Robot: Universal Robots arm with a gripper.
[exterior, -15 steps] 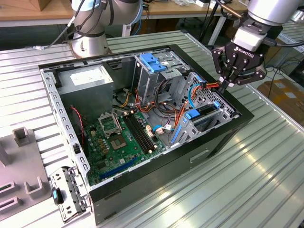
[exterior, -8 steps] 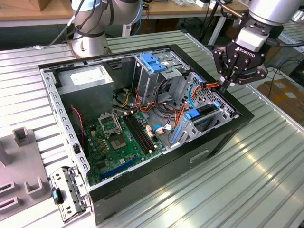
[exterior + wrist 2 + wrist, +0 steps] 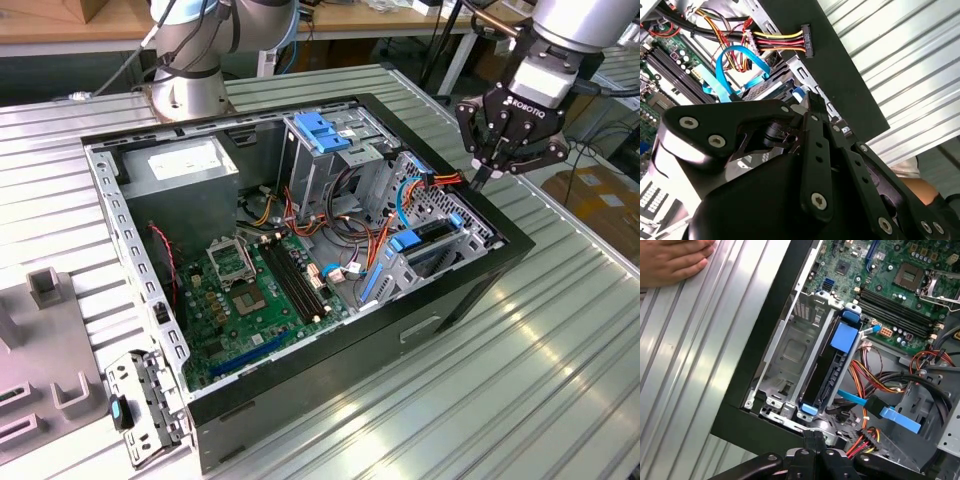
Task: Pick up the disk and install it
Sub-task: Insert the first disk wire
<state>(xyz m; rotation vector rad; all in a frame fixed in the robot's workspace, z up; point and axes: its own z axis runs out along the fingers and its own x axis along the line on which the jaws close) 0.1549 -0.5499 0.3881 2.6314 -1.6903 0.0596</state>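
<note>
One disk (image 3: 829,377) sits edge-on in the cage (image 3: 785,347) (install step, seemingly near done); the gripper (image 3: 483,182) hovers above, closed on nothing.

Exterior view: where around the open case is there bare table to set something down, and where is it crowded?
Bare ribbed table runs in front of the computer case, out to the exterior view's right. Crowded: the grey fixture and bracket on the exterior view's left, the cables inside the case, and the gripper over its drive-cage end.
</note>
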